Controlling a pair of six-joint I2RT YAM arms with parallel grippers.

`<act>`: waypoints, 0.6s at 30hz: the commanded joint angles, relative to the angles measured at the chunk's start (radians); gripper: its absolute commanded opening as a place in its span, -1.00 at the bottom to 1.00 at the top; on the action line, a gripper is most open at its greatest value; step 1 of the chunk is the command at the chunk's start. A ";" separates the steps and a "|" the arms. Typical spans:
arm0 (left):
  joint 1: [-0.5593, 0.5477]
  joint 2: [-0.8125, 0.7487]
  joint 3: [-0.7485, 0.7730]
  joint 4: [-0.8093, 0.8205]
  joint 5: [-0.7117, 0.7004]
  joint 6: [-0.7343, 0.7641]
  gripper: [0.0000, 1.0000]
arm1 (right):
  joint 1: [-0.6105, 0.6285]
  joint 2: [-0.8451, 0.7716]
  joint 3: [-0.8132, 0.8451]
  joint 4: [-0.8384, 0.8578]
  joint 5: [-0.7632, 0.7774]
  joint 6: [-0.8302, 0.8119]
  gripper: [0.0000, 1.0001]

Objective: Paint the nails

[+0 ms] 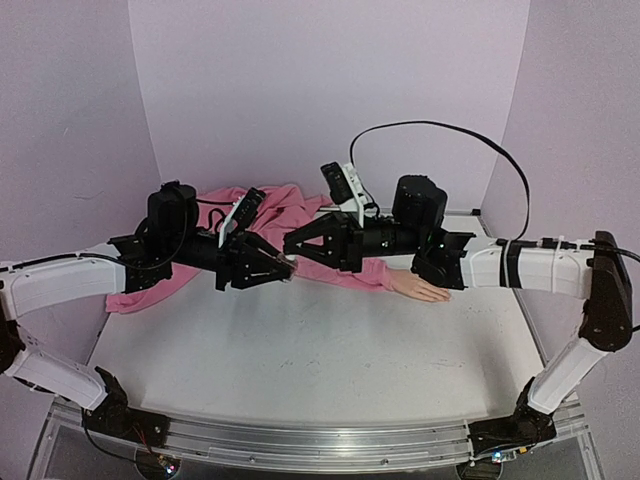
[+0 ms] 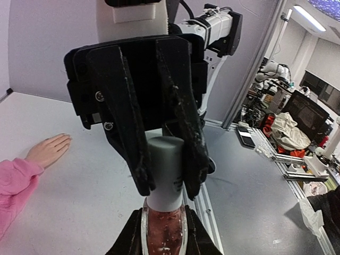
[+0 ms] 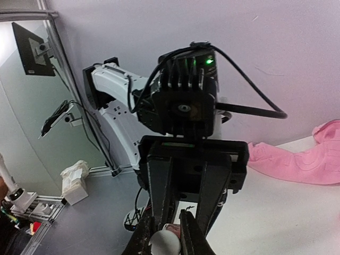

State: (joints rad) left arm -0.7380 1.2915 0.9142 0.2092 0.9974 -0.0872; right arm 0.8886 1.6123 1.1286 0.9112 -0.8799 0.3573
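The small peach mannequin hand [image 1: 422, 289] lies palm down at the right of the table, its pink sleeve [image 1: 340, 272] running left under both arms. In the left wrist view the hand [image 2: 49, 150] points right, and its nails [image 2: 66, 139] are too small to read. A tiny bottle [image 2: 164, 234] of pinkish-red polish is held in mid-air, with my left gripper [image 2: 164, 217] shut on its glass body. Its pale grey cap [image 2: 166, 170] is clamped by my right gripper [image 3: 167, 223], which comes from the opposite side. The two grippers meet nose to nose [image 1: 289, 260] above the sleeve.
A heap of pink cloth [image 1: 265, 205] lies at the back left behind the arms. A black cable [image 1: 500, 150] loops over the right arm. The table's metal rail [image 1: 300, 440] runs along the near edge. Lilac walls close the back and sides.
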 commanded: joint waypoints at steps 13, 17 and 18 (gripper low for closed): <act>0.037 -0.162 -0.113 0.084 -0.795 0.123 -1.00 | 0.518 0.156 0.188 -0.190 1.411 0.266 -1.00; 0.034 -0.154 -0.100 0.059 -0.793 0.132 -1.00 | 0.524 0.128 0.211 -0.206 1.468 0.225 -1.00; 0.034 -0.152 -0.098 0.053 -0.791 0.132 -1.00 | 0.521 0.115 0.210 -0.206 1.464 0.210 -1.00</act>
State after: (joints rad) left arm -0.7383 1.1282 0.7650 0.1574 0.4564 0.0605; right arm 1.2839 1.7580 1.2942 0.7444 0.6140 0.5587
